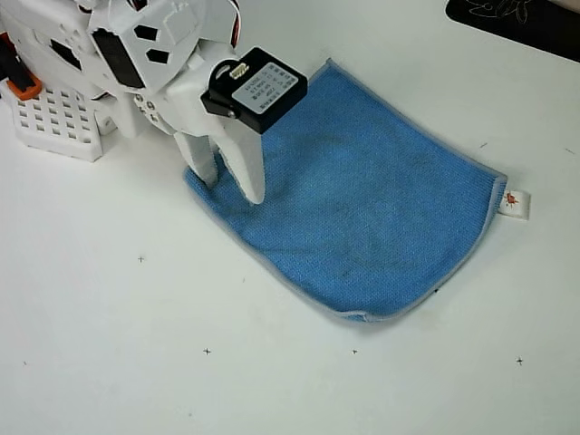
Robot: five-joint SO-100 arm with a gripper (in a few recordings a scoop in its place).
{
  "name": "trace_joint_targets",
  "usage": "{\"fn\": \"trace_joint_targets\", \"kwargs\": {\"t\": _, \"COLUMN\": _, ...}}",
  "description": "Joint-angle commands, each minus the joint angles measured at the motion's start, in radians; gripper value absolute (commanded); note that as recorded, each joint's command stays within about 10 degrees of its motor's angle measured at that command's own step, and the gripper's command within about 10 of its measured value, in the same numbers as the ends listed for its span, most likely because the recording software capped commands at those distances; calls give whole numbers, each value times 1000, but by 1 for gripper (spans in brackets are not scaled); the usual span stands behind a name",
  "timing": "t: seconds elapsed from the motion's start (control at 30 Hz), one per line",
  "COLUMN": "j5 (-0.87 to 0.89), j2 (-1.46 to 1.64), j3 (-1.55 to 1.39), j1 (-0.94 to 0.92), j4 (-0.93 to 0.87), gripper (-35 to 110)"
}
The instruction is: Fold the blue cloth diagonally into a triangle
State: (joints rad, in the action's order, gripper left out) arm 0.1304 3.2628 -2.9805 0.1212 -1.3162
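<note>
cloth: the blue cloth (362, 199) lies flat and unfolded on the white worktop (136, 362), centre to right of the overhead view, turned at an angle so its corners point roughly up, right, down and left.
edging: pale grey stitched rim visible all round; slight curl at the near bottom edge.
tag: small white tag with red mark (514, 201) sticks out past the right corner, resting on the worktop.
surface: a few faint dark smudges on the weave.
pincer: white pincer (228, 179) sits over the cloth's left corner, fingers apart with a narrow gap; both fingertips (252, 188) are over the blue fabric near the left edge. Whether they press on it cannot be told.
arm: white arm (136, 45) comes in from the top left; black camera module with a label (258, 86) is mounted above the pincer.
base: white perforated block (54, 122) at the far left, orange part (23, 86) beside it.
other: dark mat (517, 23) in the top right corner, well apart from the cloth.
</note>
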Motion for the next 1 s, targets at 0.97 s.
{"fn": "trace_joint_targets", "kwargs": {"t": 0.97, "j5": 287, "j2": -1062, "j3": 822, "j1": -121, "j4": 60, "gripper": 39}}
